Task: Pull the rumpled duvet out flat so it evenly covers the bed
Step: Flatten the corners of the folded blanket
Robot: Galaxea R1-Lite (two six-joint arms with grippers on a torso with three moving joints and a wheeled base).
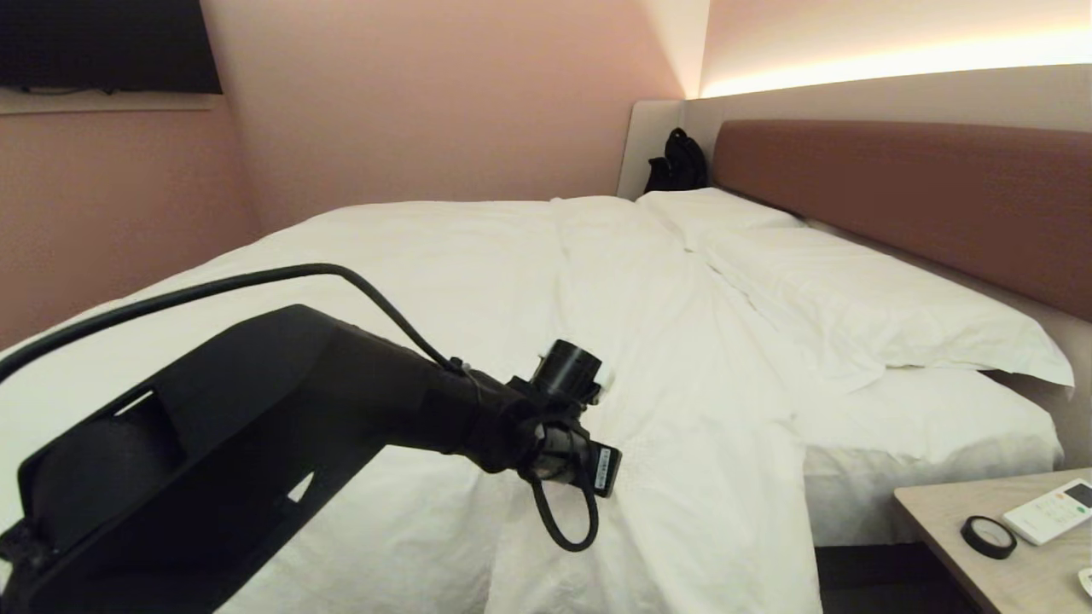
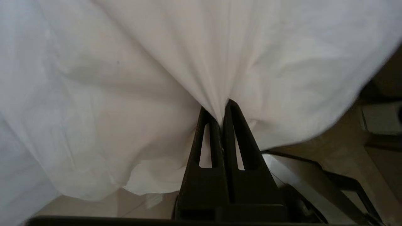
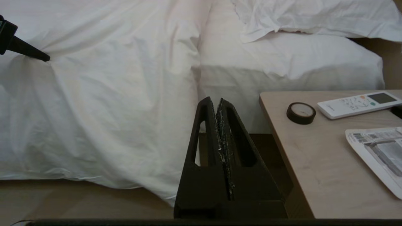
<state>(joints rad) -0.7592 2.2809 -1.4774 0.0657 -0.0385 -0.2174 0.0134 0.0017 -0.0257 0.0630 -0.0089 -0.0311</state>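
Duvet lies spread over the bed, its near edge hanging down the bed's side toward the floor. Only the left wrist view shows the grip: the left gripper has its jaws closed tight on a pinched fold of the duvet, cloth fanning out from the tips. In the head view the left arm reaches in over the duvet's near part, and its bulk hides the jaws and the fold they hold. The right wrist view shows that gripper from the side, a dark tip pressed into the hanging duvet, with creases running from it. The right gripper shows only in its own view, jaws shut on nothing, held off the bed's side beside the bedside surface. On that surface lie a roll of tape, a remote and a printed sheet. Farther along the bed the pillows rest against the headboard. A dark bag sits at the bed's far corner.
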